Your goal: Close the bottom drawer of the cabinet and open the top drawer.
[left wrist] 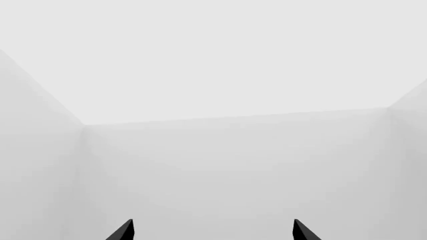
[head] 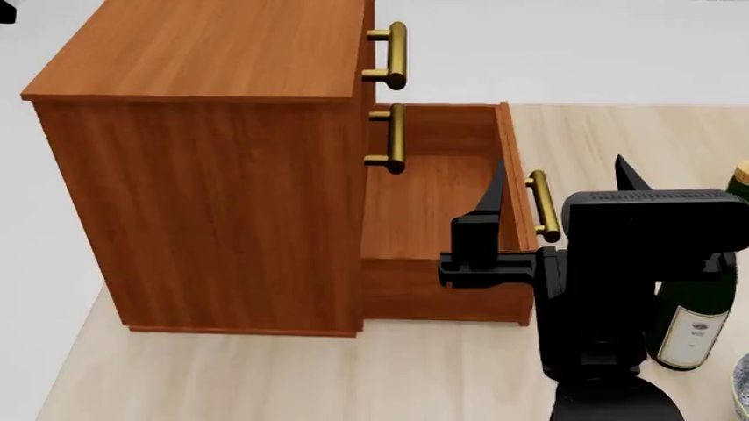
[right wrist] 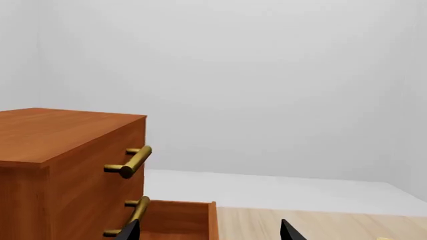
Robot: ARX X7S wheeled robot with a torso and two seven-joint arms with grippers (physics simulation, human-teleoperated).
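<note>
Beside the cabinet (head: 199,167), bottom drawer (head: 433,219) open; right end effector (head: 556,180) apparently spread.

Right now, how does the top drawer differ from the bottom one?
The top drawer sits shut, flush with the cabinet; the bottom drawer is pulled far out, its empty inside showing. The right gripper hovers well short of the bottom drawer; nothing is near the top drawer. Both are reddish-brown wood with brass bar handles.

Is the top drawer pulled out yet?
No. In the head view the top drawer sits flush with the cabinet, while only the bottom drawer stands pulled out.
</note>
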